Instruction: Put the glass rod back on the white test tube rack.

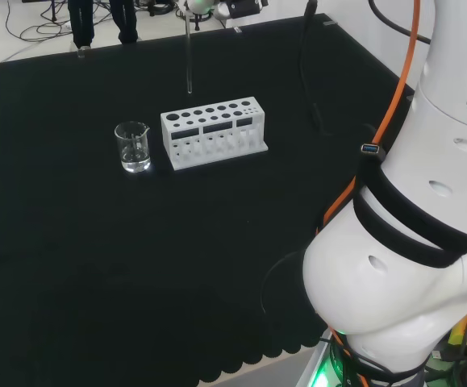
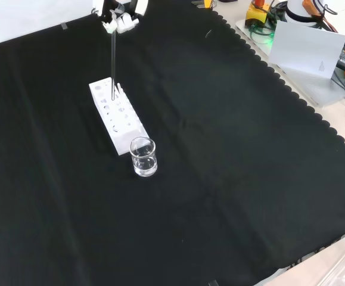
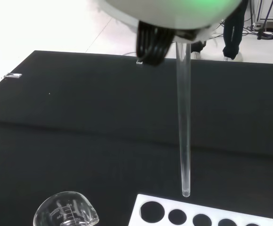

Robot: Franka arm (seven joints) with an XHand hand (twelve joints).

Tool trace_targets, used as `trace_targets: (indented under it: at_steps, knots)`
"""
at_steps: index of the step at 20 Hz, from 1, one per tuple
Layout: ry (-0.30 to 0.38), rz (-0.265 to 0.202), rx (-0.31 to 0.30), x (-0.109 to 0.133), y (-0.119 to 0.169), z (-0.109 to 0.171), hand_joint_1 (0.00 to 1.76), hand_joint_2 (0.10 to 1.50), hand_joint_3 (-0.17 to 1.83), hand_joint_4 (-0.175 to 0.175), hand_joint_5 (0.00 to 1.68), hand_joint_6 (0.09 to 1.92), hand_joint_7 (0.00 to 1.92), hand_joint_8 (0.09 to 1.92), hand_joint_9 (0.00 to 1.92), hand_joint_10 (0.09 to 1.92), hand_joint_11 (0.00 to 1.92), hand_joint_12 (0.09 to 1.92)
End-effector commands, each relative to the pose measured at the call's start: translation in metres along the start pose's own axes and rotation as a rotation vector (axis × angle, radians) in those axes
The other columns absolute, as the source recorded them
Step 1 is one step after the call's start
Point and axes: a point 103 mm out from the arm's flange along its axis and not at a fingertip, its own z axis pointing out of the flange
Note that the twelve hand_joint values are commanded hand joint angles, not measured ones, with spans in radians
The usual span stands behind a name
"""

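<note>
The hand (image 2: 120,16) is at the top of the front view, its fingers curled round the upper end of a clear glass rod (image 2: 112,65). The rod (image 1: 189,56) hangs upright. In the wrist view the rod (image 3: 184,127) ends just above the white test tube rack (image 3: 211,216), near its row of round holes, apart from it. The rack (image 1: 211,131) stands on the black cloth with several holes on top. In the front view the rack (image 2: 117,116) runs diagonally below the hand.
A small clear glass beaker (image 1: 133,147) stands left of the rack in the head view and holds a little clear liquid. In the front view the beaker (image 2: 143,157) sits at the rack's near end. The arm's white links (image 1: 427,226) take up the head view's right.
</note>
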Motion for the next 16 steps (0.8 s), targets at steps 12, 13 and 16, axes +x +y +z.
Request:
trace_targets:
  at_steps: [12, 13, 16]
  knots:
    - [-0.01, -0.027, 0.012, 0.01, -0.021, 0.005, 1.32, 0.61, 0.85, -0.175, 1.14, 0.74, 1.21, 1.15, 1.75, 0.71, 1.75, 0.74]
    - [-0.012, -0.027, 0.015, 0.009, -0.021, 0.006, 1.32, 0.61, 0.85, -0.175, 1.14, 0.74, 1.21, 1.15, 1.75, 0.71, 1.75, 0.74]
    - [-0.007, -0.029, 0.022, 0.009, -0.022, 0.009, 1.32, 0.61, 0.85, -0.175, 1.14, 0.73, 1.21, 1.15, 1.75, 0.71, 1.75, 0.74]
